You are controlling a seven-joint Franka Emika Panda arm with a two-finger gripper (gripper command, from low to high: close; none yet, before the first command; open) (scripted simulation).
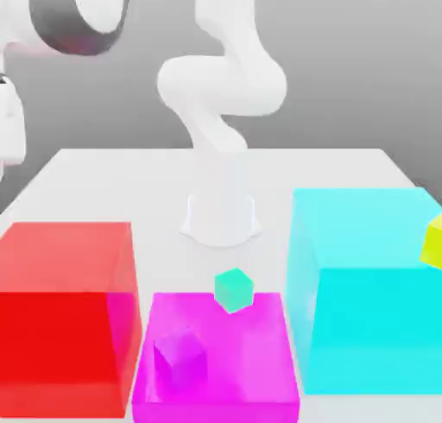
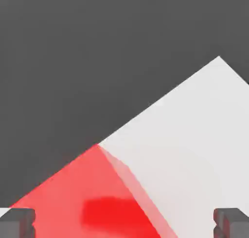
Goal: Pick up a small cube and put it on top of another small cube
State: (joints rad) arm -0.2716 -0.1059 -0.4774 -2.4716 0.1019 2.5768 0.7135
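Exterior view: a white desk (image 1: 104,167) carries the arm's base (image 1: 221,218) at its middle, with bare surface behind and beside the base; three large translucent boxes crowd the near edge: one red box (image 1: 65,313) at the exterior view's left, one magenta box (image 1: 216,361) in the middle, one cyan box (image 1: 367,292) at the exterior view's right; narrow strips of bare desk separate them; one small teal-green cube (image 1: 233,289) sits at the magenta box's far edge; one small purple cube (image 1: 180,357) shows within the magenta box; one yellow-green object (image 1: 433,240) is cut by the frame at the cyan box; where the small blue cube lies cannot be told.

Hand view: the claw (image 2: 124,222) stands fully spread, its two dark fingertips (image 2: 17,221) wide apart, holding and touching nothing; below lie a corner of the red box (image 2: 87,203) and open white desk (image 2: 194,149), whose edge meets dark ground.
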